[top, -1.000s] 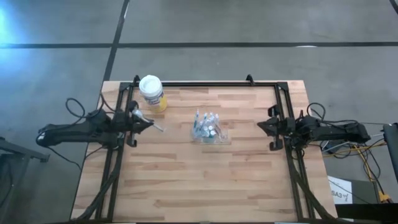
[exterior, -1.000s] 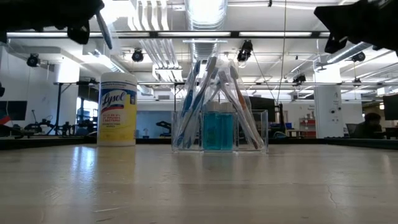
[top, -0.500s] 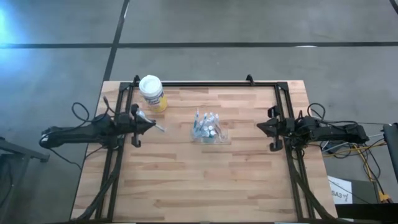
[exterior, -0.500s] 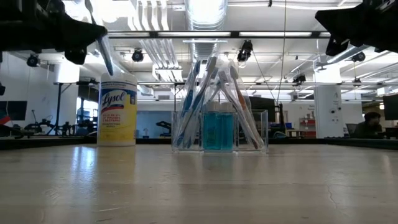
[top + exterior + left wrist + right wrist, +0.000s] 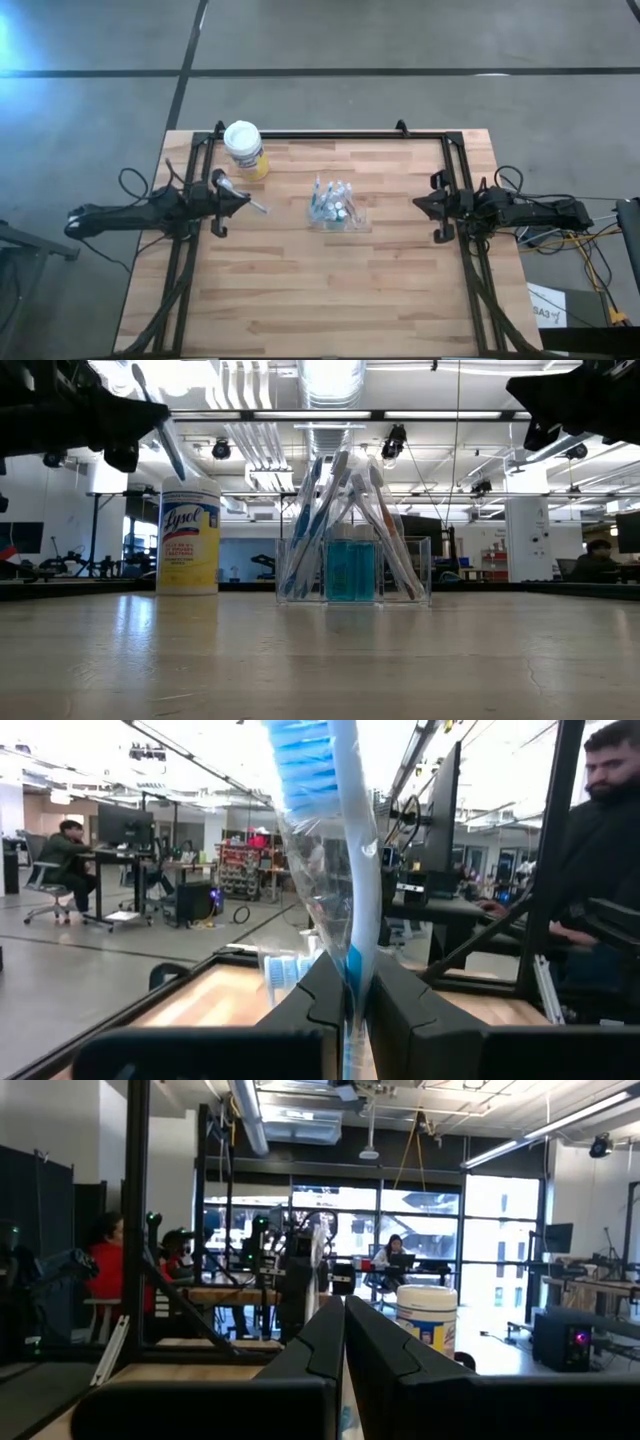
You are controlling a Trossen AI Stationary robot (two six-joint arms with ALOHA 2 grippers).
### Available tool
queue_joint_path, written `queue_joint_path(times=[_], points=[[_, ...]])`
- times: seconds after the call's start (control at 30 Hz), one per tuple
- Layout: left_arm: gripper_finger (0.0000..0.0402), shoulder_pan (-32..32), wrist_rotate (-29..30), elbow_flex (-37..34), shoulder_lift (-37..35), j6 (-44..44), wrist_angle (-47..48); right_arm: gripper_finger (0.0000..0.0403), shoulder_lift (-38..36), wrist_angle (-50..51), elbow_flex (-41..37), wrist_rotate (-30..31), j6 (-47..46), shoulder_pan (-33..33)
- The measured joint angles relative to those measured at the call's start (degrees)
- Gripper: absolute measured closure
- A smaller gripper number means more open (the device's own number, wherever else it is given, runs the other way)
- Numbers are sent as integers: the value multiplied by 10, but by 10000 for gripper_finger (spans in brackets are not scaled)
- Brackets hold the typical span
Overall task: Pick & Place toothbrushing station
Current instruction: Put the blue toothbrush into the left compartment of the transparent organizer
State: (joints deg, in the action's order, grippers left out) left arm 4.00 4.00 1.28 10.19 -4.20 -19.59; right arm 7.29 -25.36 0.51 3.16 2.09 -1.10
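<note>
Holding toothbrush point(image 5: 350, 910), left tool point(image 5: 240, 201) moved slightly down.

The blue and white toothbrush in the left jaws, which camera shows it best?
Left wrist view: the wrapped blue-and-white toothbrush fills it, pinched between the left jaws. High view shows a small sliver; low view a tilted handle; right wrist view, nothing clear.

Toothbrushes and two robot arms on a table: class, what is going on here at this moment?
The left gripper is shut on a wrapped toothbrush, holding it up in the air over the table's left side, near the yellow canister. The rest of the blue-and-white toothbrushes stand in a clear holder at the table's middle. The right gripper is shut, holds nothing, and waits at the table's right edge.
</note>
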Motion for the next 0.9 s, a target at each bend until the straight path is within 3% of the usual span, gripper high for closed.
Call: queue_joint_path(times=[0.3,0.63,0.9], points=[[379,-1,25,69,112,2,-43,394,0,0,0,20,0,0],[377,-3,18,144,411,3,-211,394,0,1,0,20,0,0],[376,-7,-9,231,576,-9,-233,394,3,7,0,23,0,0]])
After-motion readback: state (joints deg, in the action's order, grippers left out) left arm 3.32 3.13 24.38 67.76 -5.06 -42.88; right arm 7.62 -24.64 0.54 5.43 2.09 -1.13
